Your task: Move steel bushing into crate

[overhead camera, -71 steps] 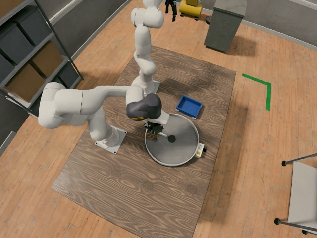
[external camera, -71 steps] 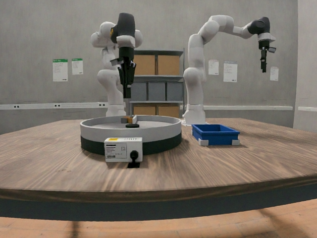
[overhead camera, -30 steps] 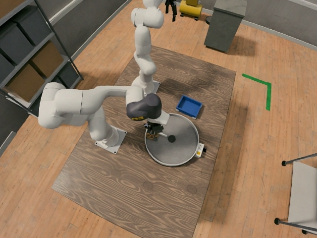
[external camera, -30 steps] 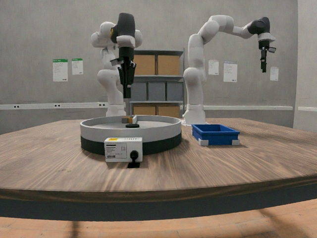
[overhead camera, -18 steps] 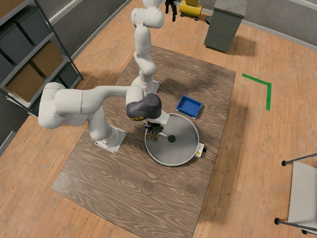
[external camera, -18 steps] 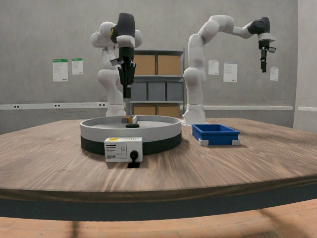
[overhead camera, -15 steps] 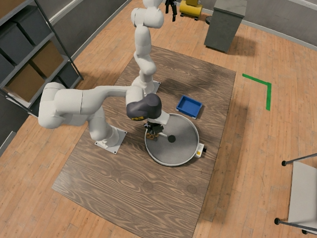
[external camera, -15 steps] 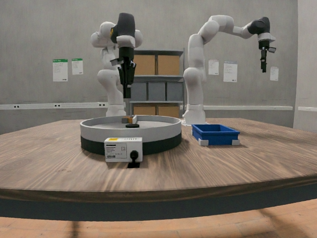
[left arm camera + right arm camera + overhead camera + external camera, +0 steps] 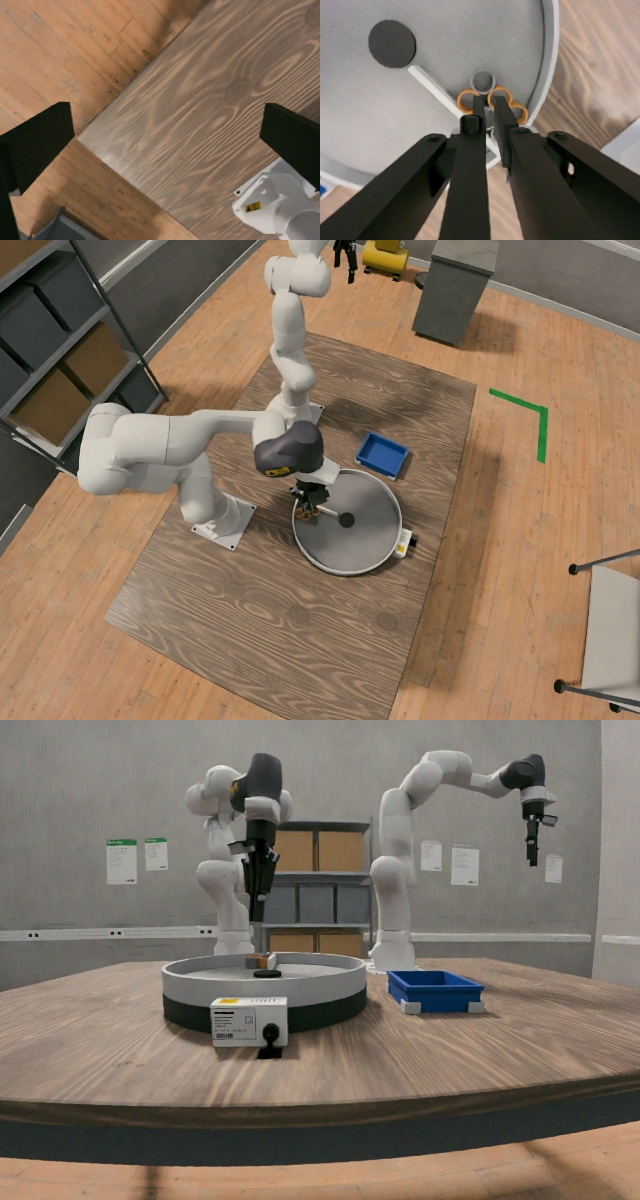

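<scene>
the right gripper, nearly pressed together and pinching nothing, hangs above the steel bushing, which sits among orange rings inside the turntable, near its rim. the crate sits level in its guides beside it. the left gripper is spread, well apart.

Has plain gray walls with paper notices, and a floor of orange-brown planks. Includes a metal shelf unit with boxes, a gray cabinet, and green tape underfoot.
</scene>
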{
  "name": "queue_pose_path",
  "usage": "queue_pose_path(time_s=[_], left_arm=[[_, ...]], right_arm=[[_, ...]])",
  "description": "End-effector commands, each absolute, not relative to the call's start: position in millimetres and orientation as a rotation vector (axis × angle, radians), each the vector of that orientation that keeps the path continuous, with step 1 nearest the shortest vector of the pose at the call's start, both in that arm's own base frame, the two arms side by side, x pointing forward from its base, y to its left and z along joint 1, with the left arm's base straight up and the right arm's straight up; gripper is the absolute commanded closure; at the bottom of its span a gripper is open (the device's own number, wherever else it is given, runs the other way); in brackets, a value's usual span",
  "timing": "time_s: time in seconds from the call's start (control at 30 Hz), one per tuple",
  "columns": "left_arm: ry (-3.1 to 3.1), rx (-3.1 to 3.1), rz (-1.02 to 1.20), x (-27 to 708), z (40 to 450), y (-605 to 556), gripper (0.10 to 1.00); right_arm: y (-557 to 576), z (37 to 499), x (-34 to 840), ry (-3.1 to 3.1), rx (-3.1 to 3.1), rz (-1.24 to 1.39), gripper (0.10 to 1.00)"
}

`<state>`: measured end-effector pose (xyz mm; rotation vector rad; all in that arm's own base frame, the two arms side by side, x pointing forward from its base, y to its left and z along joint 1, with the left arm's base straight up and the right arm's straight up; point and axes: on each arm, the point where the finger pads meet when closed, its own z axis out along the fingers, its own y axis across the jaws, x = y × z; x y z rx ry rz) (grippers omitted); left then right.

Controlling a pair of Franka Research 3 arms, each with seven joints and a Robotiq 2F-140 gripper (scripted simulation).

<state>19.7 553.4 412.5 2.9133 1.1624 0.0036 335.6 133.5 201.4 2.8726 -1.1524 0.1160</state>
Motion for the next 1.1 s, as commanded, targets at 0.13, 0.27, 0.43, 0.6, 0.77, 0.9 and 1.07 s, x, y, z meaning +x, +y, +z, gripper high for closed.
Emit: queue_pose_path(time_s=[0.13, 0.27, 0.43, 0.6, 0.77, 0.9, 1.07], left_arm=[[1.153, 2.922, 0.0, 19, 413, 554, 0.098], [1.153, 2.922, 0.0, 19, 413, 554, 0.098], [1.153, 2.922, 0.0, 19, 413, 554, 0.098], [1.153, 2.922, 0.0, 19, 413, 554, 0.098], [1.153, 2.922, 0.0, 19, 413, 554, 0.098], [1.153, 2.922, 0.0, 19, 413, 554, 0.098], [1.153, 2.922, 0.0, 19, 413, 554, 0.098]], right_arm=[[136, 184, 345, -1.253, 2.725, 0.383, 0.94], [136, 177, 347, -1.26, 2.669, 0.47, 0.94], [136, 170, 348, -1.265, 2.608, 0.562, 0.94], [136, 164, 350, -1.27, 2.54, 0.641, 0.94], [136, 159, 351, -1.272, 2.486, 0.708, 0.94], [136, 153, 352, -1.272, 2.431, 0.772, 0.94], [137, 148, 354, -1.271, 2.378, 0.842, 0.94]])
